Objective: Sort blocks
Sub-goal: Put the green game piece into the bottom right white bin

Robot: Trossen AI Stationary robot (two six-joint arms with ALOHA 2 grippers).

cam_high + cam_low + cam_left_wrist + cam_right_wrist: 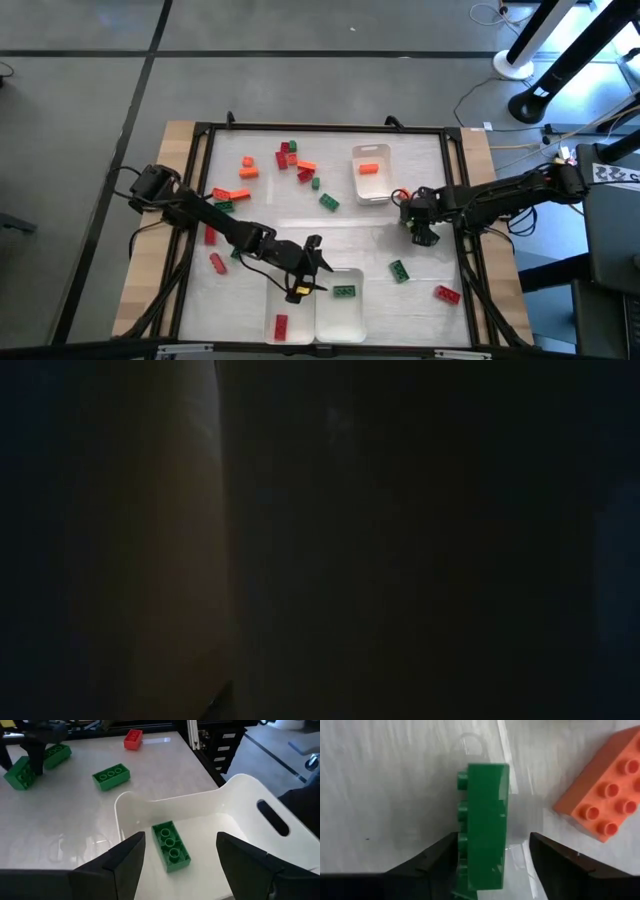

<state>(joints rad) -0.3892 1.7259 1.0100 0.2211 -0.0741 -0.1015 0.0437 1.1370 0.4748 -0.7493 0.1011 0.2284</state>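
Observation:
Red, green and orange blocks (290, 160) lie scattered on the white table. My left gripper (312, 268) (181, 839) hangs open over the near right white tray (340, 318) (240, 790). A green block (171, 846) (344, 291) lies flat on that tray's floor, below the fingers and apart from them. My right gripper (424, 230) (492, 847) is open and low over the table, right of centre. Its fingers stand on either side of a green block (485, 820) that lies on its side. An orange block (605, 805) lies close by. My right gripper straddles the green block from above, with one finger (445, 857) close against its studded side (462, 815); I cannot tell whether it touches. The other finger stands apart from the block's smooth side. The block rests on the table.
A second near tray (284, 322) holds a red block; a far tray (372, 172) holds an orange one. Loose blocks: green (399, 270), red (446, 293), red (216, 262), several at far left. A black frame rail (465, 230) rings the table. The low view is dark.

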